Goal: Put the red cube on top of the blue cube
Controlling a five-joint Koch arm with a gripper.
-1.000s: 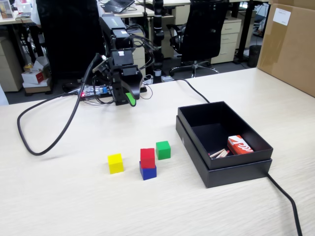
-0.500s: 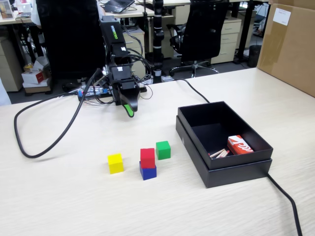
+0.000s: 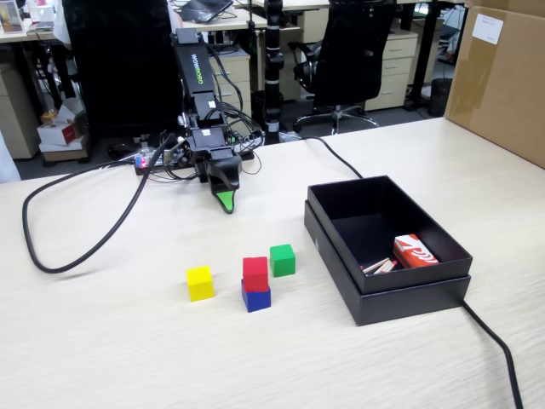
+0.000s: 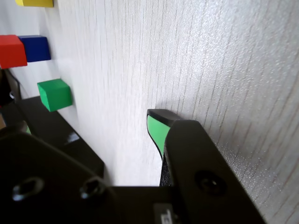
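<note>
The red cube rests on top of the blue cube near the middle of the table, a little askew. In the wrist view, the red cube and the blue cube sit at the top left. My gripper points down just above the table, well behind the stack and apart from it. In the wrist view the gripper shows one green-padded fingertip with bare table beside its pad, and nothing is held.
A green cube stands just right of the stack and a yellow cube to its left. A black open box holding a red-and-white carton lies at the right. A thick cable loops at the left.
The gripper has swung down towards the table and slightly to the right while the arm's upper part rose. The cubes have not moved.
</note>
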